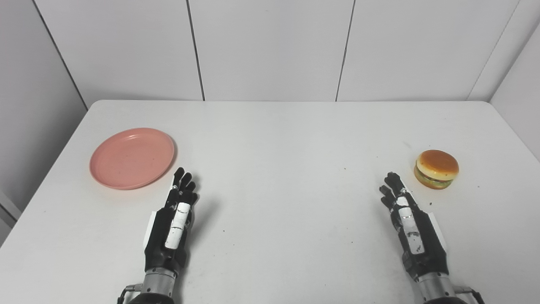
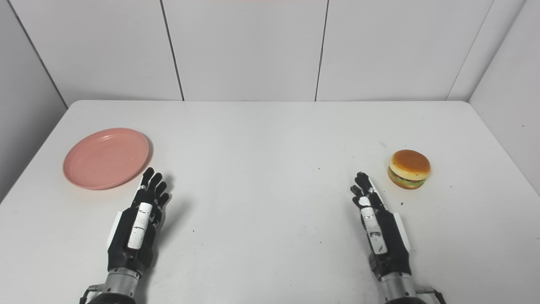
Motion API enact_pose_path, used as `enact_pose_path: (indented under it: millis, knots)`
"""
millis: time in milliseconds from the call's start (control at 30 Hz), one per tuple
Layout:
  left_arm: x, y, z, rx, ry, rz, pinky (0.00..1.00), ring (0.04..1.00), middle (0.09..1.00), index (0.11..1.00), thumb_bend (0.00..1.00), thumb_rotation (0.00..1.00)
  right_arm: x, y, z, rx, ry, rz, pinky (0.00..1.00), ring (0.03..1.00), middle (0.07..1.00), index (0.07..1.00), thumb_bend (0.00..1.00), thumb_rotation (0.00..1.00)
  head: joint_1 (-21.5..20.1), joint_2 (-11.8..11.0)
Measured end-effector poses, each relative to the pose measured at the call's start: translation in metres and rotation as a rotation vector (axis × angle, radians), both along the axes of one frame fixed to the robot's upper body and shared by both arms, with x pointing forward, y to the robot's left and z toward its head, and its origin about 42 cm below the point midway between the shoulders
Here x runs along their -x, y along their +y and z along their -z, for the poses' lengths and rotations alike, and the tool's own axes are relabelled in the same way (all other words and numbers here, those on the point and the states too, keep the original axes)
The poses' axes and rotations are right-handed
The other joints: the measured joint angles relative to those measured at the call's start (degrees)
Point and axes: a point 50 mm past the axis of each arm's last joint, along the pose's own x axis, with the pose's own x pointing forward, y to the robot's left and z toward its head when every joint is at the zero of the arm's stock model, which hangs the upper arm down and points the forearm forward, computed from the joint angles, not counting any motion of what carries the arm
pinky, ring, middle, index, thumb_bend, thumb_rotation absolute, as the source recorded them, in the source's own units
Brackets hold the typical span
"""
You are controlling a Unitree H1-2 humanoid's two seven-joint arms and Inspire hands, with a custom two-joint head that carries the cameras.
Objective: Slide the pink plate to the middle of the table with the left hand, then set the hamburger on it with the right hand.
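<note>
Fingers (image 1: 182, 179) of the left hand (image 1: 173, 223) are stretched out and slightly apart, holding nothing, their tips just beside the near right rim of the plate (image 1: 132, 158) but not touching it. The right hand (image 1: 411, 226) is likewise extended with its fingers apart and empty, near the hamburger (image 1: 437, 169) yet clear of it. The plate lies flat at the left of the surface (image 1: 287, 139), the hamburger upright at the right, and the middle between them is bare. Neither of the 2 steps looks started; step 1, the slide, is the one in hand. The left hand probably needs to reach over or behind the plate's far left rim, press lightly, and draw it rightward toward the centre while the right hand waits.
</note>
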Motion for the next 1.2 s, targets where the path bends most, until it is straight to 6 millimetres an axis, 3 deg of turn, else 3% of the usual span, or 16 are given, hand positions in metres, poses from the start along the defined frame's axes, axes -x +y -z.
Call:
enact_pose_path:
  millis: [700,1200]
  knots:
    - [-0.002,-0.028,0.01,-0.031,-0.01,0.026,1.0,1.0,1.0,1.0,0.79,0.75,0.001,-0.009,0.009,-0.014,-0.076,-0.054,0.95,0.927,0.941,0.92,0.84,0.9,10.89,-6.59]
    - [-0.003,-0.041,0.017,-0.057,-0.048,0.032,1.0,1.0,1.0,1.0,0.75,0.78,0.0,-0.011,0.013,-0.01,-0.118,-0.077,0.95,0.932,0.945,0.922,0.82,0.91,13.45,-9.76]
